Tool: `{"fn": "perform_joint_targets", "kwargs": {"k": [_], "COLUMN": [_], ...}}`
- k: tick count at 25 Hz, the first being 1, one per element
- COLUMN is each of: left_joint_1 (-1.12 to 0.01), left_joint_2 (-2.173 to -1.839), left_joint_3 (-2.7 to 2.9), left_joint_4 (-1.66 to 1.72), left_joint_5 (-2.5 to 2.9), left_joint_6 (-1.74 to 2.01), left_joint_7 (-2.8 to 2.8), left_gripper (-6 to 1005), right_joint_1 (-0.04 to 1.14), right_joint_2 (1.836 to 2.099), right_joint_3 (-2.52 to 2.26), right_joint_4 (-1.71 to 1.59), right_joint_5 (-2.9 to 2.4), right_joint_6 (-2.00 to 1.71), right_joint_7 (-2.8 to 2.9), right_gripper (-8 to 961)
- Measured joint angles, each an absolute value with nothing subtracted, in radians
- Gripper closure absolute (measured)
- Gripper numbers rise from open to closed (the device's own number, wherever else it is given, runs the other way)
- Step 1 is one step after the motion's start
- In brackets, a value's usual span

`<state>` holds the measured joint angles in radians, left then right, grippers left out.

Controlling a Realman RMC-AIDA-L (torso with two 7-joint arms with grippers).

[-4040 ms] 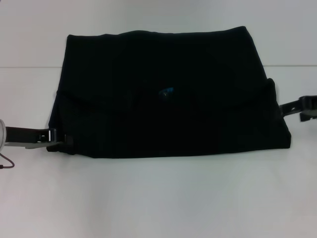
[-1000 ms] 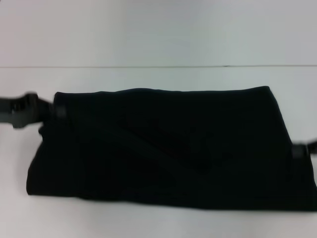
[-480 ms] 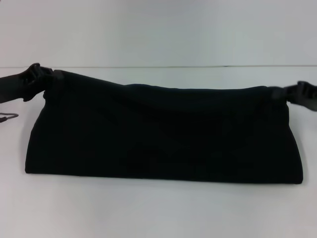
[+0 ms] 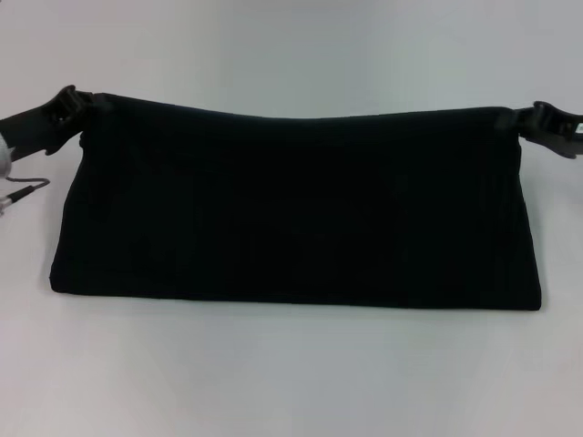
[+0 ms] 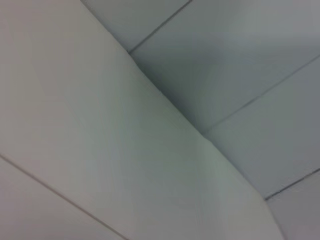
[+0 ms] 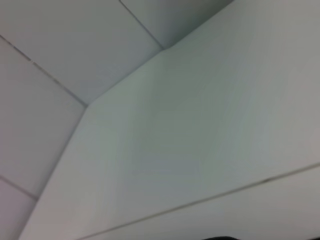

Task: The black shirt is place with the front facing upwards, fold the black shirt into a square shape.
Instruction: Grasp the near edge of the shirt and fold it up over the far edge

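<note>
Hanging as a wide, folded band, the black shirt is stretched between the two grippers, its upper edge sagging slightly at the middle and its lower fold resting on the white table. The left gripper is clamped on the shirt's upper corner on its side, raised above the table. The right gripper pinches the opposite upper corner at about the same height. Both wrist views show only pale panels with seams.
</note>
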<state>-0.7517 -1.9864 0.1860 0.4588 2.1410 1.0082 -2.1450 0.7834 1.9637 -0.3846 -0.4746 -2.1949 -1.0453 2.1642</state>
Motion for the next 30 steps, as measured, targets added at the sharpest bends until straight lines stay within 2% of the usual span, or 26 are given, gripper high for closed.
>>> {"fn": "perform_joint_targets", "kwargs": {"k": [3,4,6,7,9,11,17,22,27,30], "left_joint_1": [-0.771,-0.785,-0.802,-0.802,-0.811,-0.820,-0.839,-0.836,-0.808,-0.783], "left_joint_2": [-2.013,-2.032,-2.056,-2.056,-2.073,-2.093,-2.110,-2.112,-2.109,-2.102], "left_joint_3": [0.186,0.186,0.186,0.186,0.185,0.185,0.186,0.186,0.182,0.178], "left_joint_4": [0.459,0.459,0.458,0.458,0.454,0.439,0.377,0.355,0.349,0.349], "left_joint_5": [2.141,2.140,2.129,2.129,2.100,2.034,1.883,1.855,1.854,1.854], "left_joint_6": [0.937,0.882,0.817,0.817,0.771,0.719,0.648,0.610,0.615,0.686], "left_joint_7": [-2.103,-2.080,-2.047,-2.047,-2.001,-1.917,-1.705,-1.653,-1.653,-1.657], "left_gripper": [964,965,965,965,965,965,941,736,630,566], "right_joint_1": [0.801,0.815,0.831,0.831,0.848,0.862,0.894,0.880,0.849,0.837], "right_joint_2": [1.998,2.025,2.052,2.052,2.079,2.090,2.093,2.092,2.088,2.088], "right_joint_3": [-0.399,-0.410,-0.415,-0.415,-0.416,-0.420,-0.428,-0.428,-0.427,-0.422], "right_joint_4": [-0.474,-0.473,-0.468,-0.468,-0.461,-0.440,-0.347,-0.321,-0.314,-0.314], "right_joint_5": [-2.194,-2.193,-2.189,-2.189,-2.177,-2.150,-2.044,-1.987,-1.925,-1.908], "right_joint_6": [-0.935,-0.851,-0.761,-0.761,-0.676,-0.621,-0.510,-0.492,-0.503,-0.513], "right_joint_7": [2.124,2.084,2.033,2.033,1.967,1.908,1.730,1.703,1.710,1.712], "right_gripper": [896,896,896,896,895,895,718,597,476,461]}}
